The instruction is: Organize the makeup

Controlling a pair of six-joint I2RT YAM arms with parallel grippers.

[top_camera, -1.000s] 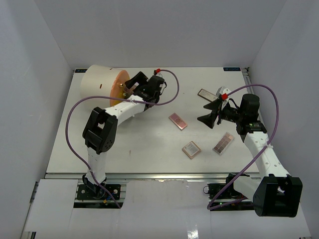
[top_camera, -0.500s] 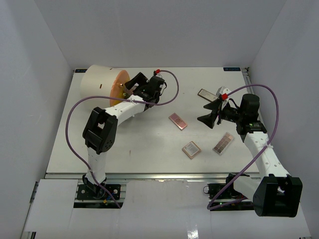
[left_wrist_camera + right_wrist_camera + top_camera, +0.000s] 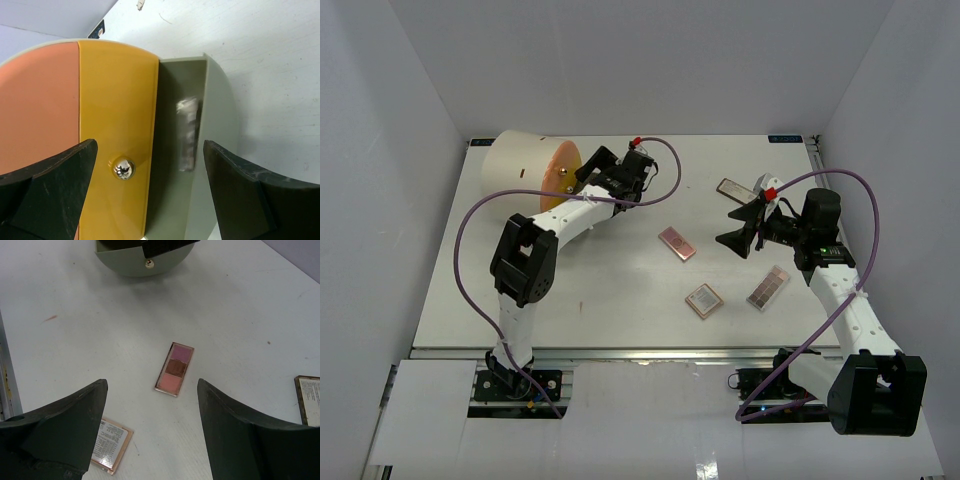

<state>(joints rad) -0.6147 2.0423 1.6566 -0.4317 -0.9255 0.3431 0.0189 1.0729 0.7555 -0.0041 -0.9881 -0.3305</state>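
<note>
Several flat eyeshadow palettes lie on the white table: a pink-brown one [image 3: 677, 243] [image 3: 174, 369], a label-up one [image 3: 704, 300] [image 3: 111, 445], one at the right [image 3: 768, 288] and one at the back [image 3: 732, 188] [image 3: 309, 400]. My right gripper [image 3: 738, 225] [image 3: 152, 435] is open and empty, hovering above and short of the pink-brown palette. My left gripper [image 3: 582, 180] [image 3: 150, 195] is open at the orange face of the cream cylinder [image 3: 525, 170], its jaws either side of a yellow drawer front with a silver knob [image 3: 123, 167]. Sponges, bottle and lipstick are out of view.
A grey-green drawer [image 3: 212, 125] stands pulled out of the cylinder, with a blurred pale item [image 3: 187, 132] inside. In the right wrist view the drawer [image 3: 125, 262] shows at the top with its knob. White walls enclose the table on three sides.
My left gripper and forearm have shifted slightly downward at the cylinder's face. The right arm and the palettes have not moved.
</note>
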